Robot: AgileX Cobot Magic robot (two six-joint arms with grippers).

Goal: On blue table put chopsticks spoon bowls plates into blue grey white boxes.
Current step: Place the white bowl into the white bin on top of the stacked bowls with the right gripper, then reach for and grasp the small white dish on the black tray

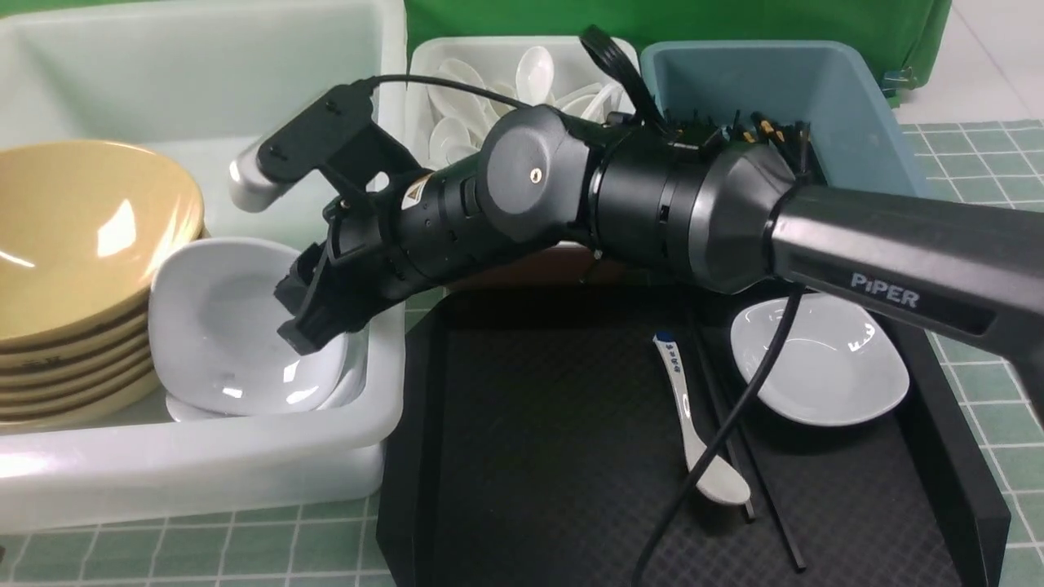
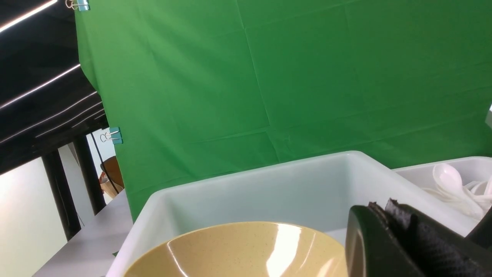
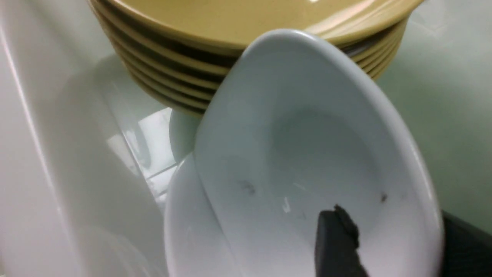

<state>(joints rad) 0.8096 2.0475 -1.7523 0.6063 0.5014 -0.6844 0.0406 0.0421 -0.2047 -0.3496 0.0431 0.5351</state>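
Observation:
A white plate (image 1: 228, 326) leans tilted against the stack of tan bowls (image 1: 73, 244) inside the large white tub (image 1: 204, 465), resting on another plate (image 3: 184, 223). My right gripper (image 1: 314, 306) reaches into the tub. It stands open astride the leaning plate's rim (image 3: 434, 215), one finger (image 3: 334, 238) inside the dish and one outside. Another plate (image 1: 816, 363), the blue-tipped spoon (image 1: 693, 416) and the black chopsticks (image 1: 758, 489) lie on the black tray (image 1: 530, 424). My left gripper (image 2: 380, 209) is shut and empty, outside the tub, in front of the bowls.
Behind the tray stand a white box (image 1: 506, 90) full of plain white spoons and a blue-grey box (image 1: 758, 90) holding dark sticks. My right arm spans the tray's back half, its cable hanging over the spoon. The blue table (image 1: 995, 408) shows at the right.

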